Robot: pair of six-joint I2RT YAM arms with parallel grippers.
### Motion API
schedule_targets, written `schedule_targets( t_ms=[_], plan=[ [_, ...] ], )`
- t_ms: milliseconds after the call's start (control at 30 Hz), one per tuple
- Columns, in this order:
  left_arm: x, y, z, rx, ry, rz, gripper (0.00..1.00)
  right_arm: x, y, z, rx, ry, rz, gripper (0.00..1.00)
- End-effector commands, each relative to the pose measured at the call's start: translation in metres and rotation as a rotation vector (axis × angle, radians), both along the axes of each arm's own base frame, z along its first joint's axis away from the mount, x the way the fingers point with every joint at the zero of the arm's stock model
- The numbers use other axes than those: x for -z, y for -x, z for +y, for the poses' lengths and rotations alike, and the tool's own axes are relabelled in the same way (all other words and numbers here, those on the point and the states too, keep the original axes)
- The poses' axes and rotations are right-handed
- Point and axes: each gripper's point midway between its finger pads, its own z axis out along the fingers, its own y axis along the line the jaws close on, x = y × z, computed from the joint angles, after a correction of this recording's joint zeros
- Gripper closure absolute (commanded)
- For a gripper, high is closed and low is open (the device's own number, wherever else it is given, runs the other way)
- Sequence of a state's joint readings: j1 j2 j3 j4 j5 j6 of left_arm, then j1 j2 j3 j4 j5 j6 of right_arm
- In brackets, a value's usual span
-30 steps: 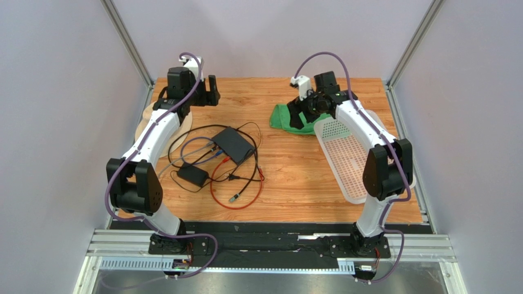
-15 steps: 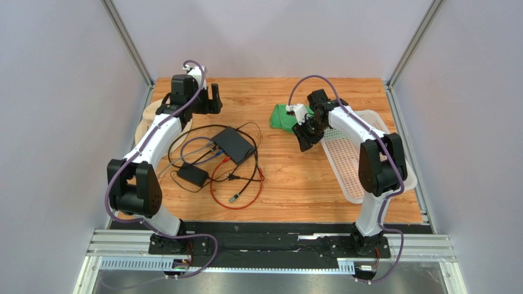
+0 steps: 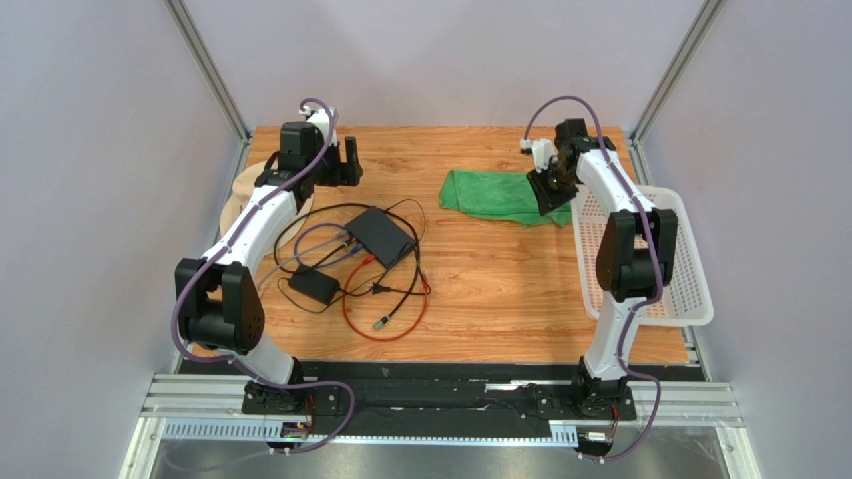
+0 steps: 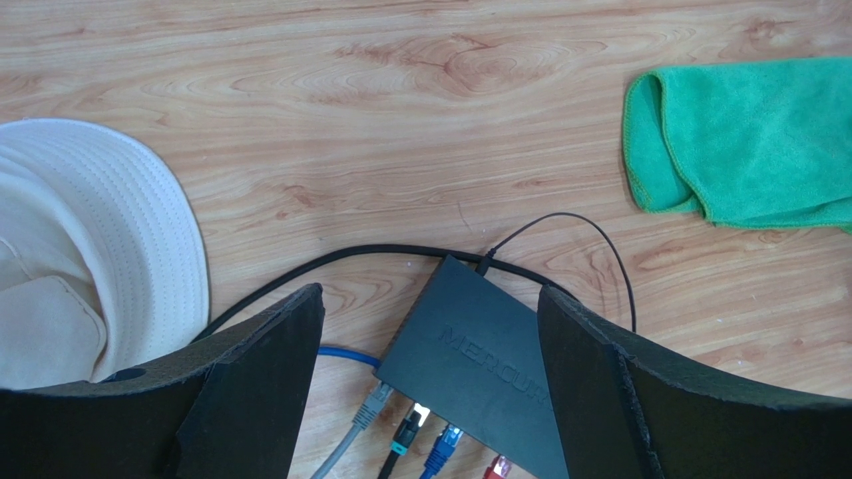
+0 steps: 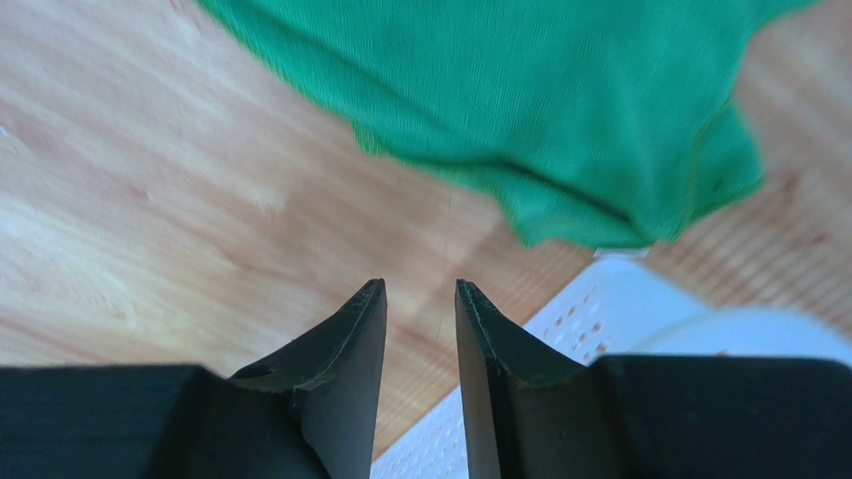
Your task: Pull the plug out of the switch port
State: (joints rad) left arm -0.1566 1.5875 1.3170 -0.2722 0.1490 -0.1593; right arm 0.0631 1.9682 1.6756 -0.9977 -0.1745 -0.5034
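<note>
Left wrist view: the black switch (image 4: pixel 470 354) lies on the wooden table (image 4: pixel 400 120), below the left gripper (image 4: pixel 430 299), whose fingers are spread wide and empty. Four cables (image 4: pixel 405 439) are plugged along its near edge. By the green cloth (image 5: pixel 520 110), the right gripper (image 5: pixel 420 289) is narrowly parted, holding nothing.

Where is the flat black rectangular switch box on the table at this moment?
In the top view, the flat black rectangular switch box lies left of centre, between the green cloth and the small black adapter brick.
</note>
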Motion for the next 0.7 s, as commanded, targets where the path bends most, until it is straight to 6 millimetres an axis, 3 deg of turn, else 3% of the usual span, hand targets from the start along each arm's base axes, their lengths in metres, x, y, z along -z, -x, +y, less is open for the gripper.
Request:
schedule_targets(
  t_ms=[0,67,133,200,300,367,400,433,467,500,567,633,667],
  plan=[
    [-0.011,-0.003,-0.001,0.016,-0.015,-0.032,0.13,-0.006,-0.037,0.054,-0.107,-0.044,-0.066,0.66],
    [-0.014,0.0,0.0,0.022,-0.027,-0.039,0.13,0.002,-0.05,0.062,-0.07,-0.01,-0.074,0.68],
    [-0.017,0.004,0.003,0.026,-0.048,-0.048,0.13,0.019,-0.07,0.054,-0.013,0.082,-0.076,0.71],
    [-0.019,0.007,0.006,0.036,-0.076,-0.056,0.12,0.041,-0.079,0.045,0.046,0.159,-0.057,0.83],
    [-0.021,0.01,0.011,0.03,-0.108,-0.069,0.13,0.063,-0.093,0.038,0.083,0.202,-0.074,0.91],
    [-0.023,0.012,0.013,0.027,-0.118,-0.076,0.13,0.057,-0.118,0.029,0.138,0.233,-0.136,0.96],
    [-0.024,0.012,0.014,0.025,-0.118,-0.079,0.13,0.07,-0.127,0.021,0.169,0.257,-0.135,0.98],
    [-0.022,0.014,0.014,0.026,-0.119,-0.073,0.13,0.046,-0.157,0.012,0.212,0.235,-0.232,0.99],
    [-0.021,0.016,0.014,0.028,-0.12,-0.069,0.13,0.042,-0.171,0.006,0.236,0.226,-0.267,1.0],
    [-0.019,0.017,0.014,0.03,-0.118,-0.063,0.13,0.051,-0.183,0.002,0.25,0.213,-0.284,1.0],
    [-0.01,0.019,0.012,0.032,-0.107,-0.038,0.13,0.026,-0.218,-0.009,0.295,0.154,-0.414,1.0],
    [0.002,0.023,0.011,0.04,-0.106,0.013,0.13,0.005,-0.233,0.001,0.311,0.051,-0.488,1.0],
    [0.007,0.025,0.009,0.051,-0.104,0.035,0.13,-0.01,-0.23,0.009,0.3,0.004,-0.497,1.0]
  ],
)
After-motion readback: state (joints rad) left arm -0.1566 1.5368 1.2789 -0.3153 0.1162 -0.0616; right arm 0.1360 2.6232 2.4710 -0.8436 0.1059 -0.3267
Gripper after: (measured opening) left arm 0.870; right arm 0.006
